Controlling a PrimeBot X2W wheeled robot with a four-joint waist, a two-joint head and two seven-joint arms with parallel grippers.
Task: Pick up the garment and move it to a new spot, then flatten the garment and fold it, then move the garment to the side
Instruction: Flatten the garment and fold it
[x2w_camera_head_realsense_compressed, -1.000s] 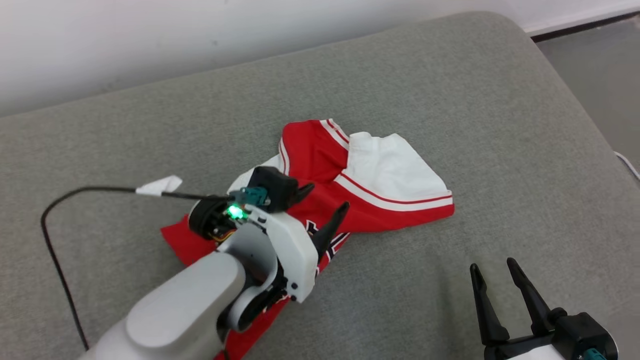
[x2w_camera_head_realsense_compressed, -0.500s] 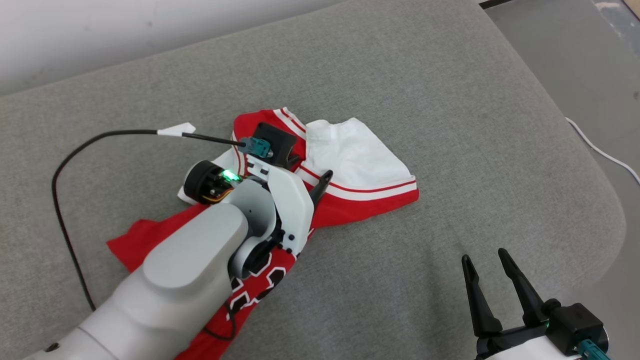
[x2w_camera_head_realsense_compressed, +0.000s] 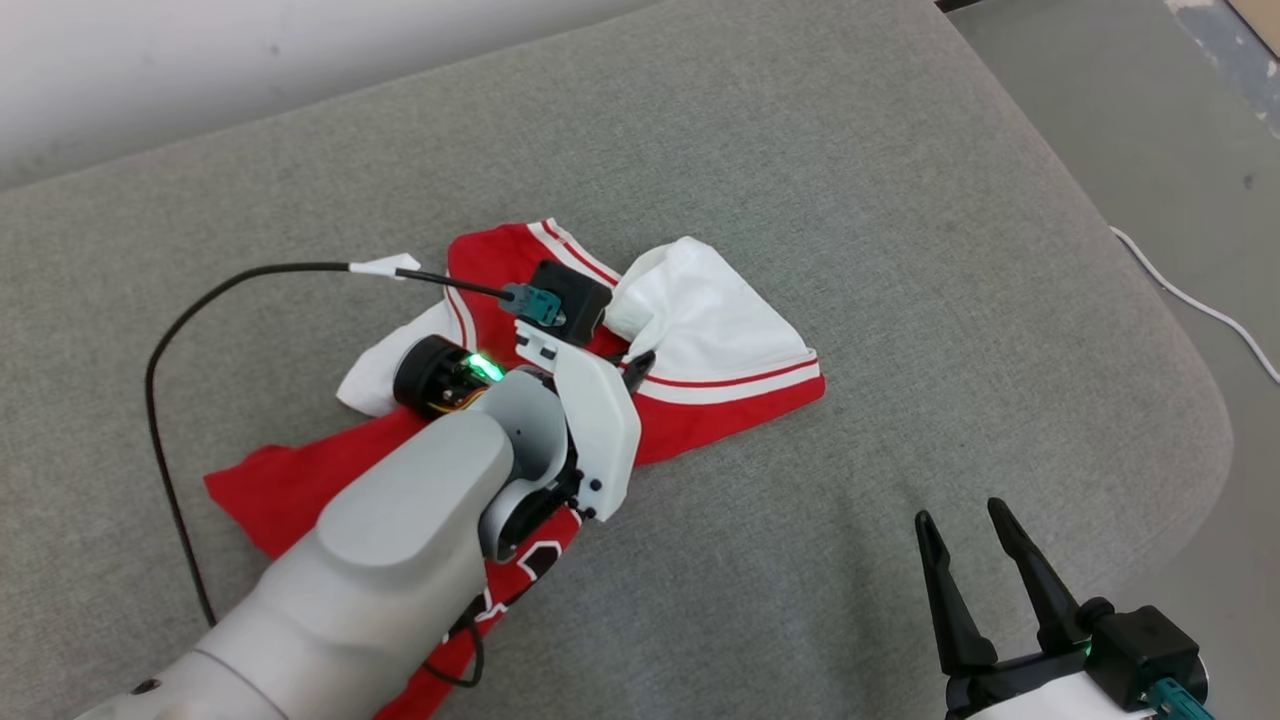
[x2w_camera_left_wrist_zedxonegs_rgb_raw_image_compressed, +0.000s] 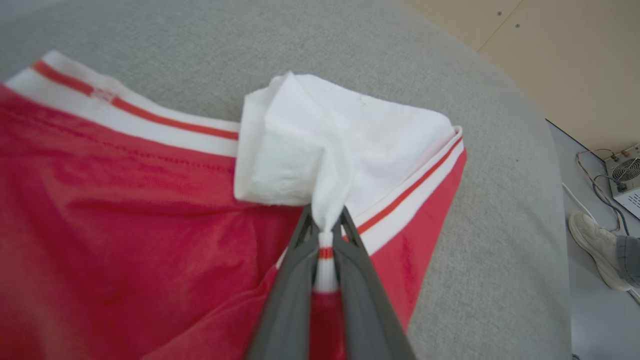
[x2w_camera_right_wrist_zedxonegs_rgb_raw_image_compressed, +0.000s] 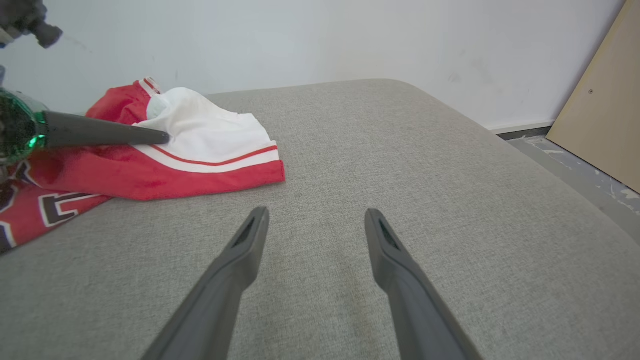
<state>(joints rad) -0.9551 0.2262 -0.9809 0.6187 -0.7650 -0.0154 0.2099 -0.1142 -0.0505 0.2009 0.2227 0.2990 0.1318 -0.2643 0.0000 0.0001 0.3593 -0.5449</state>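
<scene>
Red-and-white garment (x2w_camera_head_realsense_compressed: 740, 405) is now pinched: left pincer (x2w_camera_left_wrist_zedxonegs_rgb_raw_image_compressed: 326, 235) went from wide open to clamped within the last second. Jaws are closed on a fold of the white panel, red stripe trim bunched between the fingers. Cloth tents up just ahead of the tips. A white flap curls over ahead and to their left in the left wrist view, and the red body spreads back under the arm. Rest of the garment lies crumpled on the grey cushion (x2w_camera_head_realsense_compressed: 900, 200), nothing lifted clear yet. Right pincer (x2w_camera_head_realsense_compressed: 958, 515) is idle, fingers spread and empty, well apart to the right of the cloth. Read: grasp looks done, first lift is next; flatten, fold and set-aside all pending. It's a thin pinch near the hem, so lift slowly; cloth could slip out
</scene>
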